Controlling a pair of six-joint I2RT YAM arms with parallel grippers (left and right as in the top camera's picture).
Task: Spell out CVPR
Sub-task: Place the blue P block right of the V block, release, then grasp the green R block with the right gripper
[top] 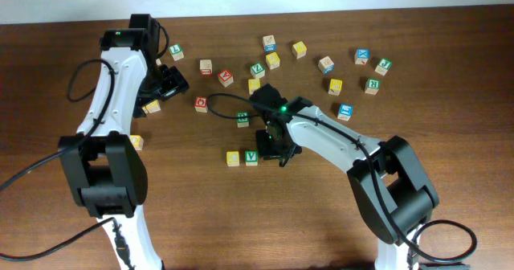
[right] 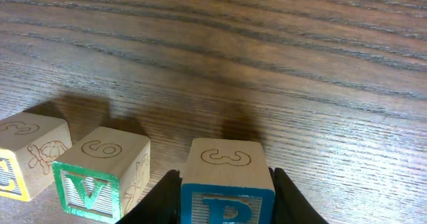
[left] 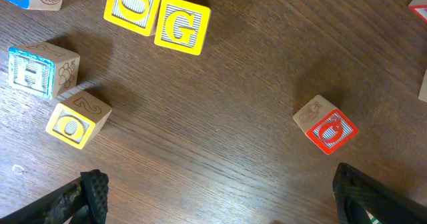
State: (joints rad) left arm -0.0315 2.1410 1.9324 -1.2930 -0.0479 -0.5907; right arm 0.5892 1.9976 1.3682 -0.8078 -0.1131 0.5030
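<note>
The yellow-framed C cube (top: 233,158) and the green V cube (top: 251,157) stand side by side at the table's middle front. In the right wrist view the C cube (right: 30,154) and the V cube (right: 100,174) sit left of the blue P cube (right: 227,177). My right gripper (right: 227,201) is shut on the P cube, a small gap right of V; in the overhead view the right gripper (top: 275,145) hides it. My left gripper (top: 170,83) is open and empty over bare wood (left: 223,204). I cannot tell which green cube is the R.
Loose cubes lie across the back of the table, among them green ones (top: 242,119) (top: 257,69) (top: 372,85). The left wrist view shows a yellow G (left: 181,27), two yellow O cubes (left: 77,117), a blue H (left: 37,67) and a red-lettered cube (left: 327,127).
</note>
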